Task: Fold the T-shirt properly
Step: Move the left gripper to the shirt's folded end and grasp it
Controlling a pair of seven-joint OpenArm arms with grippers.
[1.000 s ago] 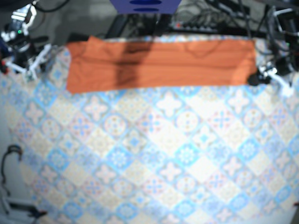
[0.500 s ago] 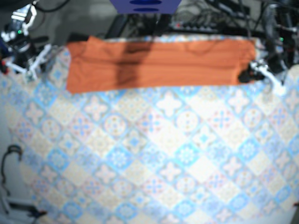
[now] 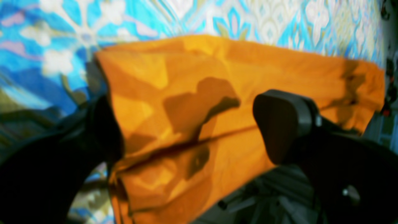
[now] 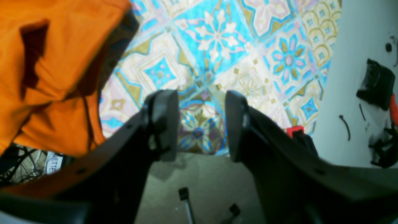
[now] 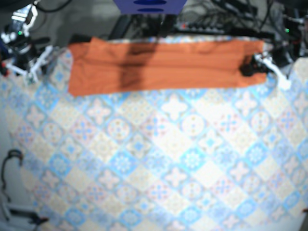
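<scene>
The orange T-shirt (image 5: 163, 65) lies as a long flat band across the far edge of the patterned tablecloth (image 5: 159, 159), one long edge running along the table's far side. At the band's end on the robot's left, the left gripper (image 3: 183, 124) has its jaws spread wide. The shirt's creased corner sits between them and nothing is clamped. The right gripper (image 4: 201, 124) is just beside the shirt's other end, above bare tablecloth at the table's edge. Its jaws are parted by a moderate gap and hold nothing.
</scene>
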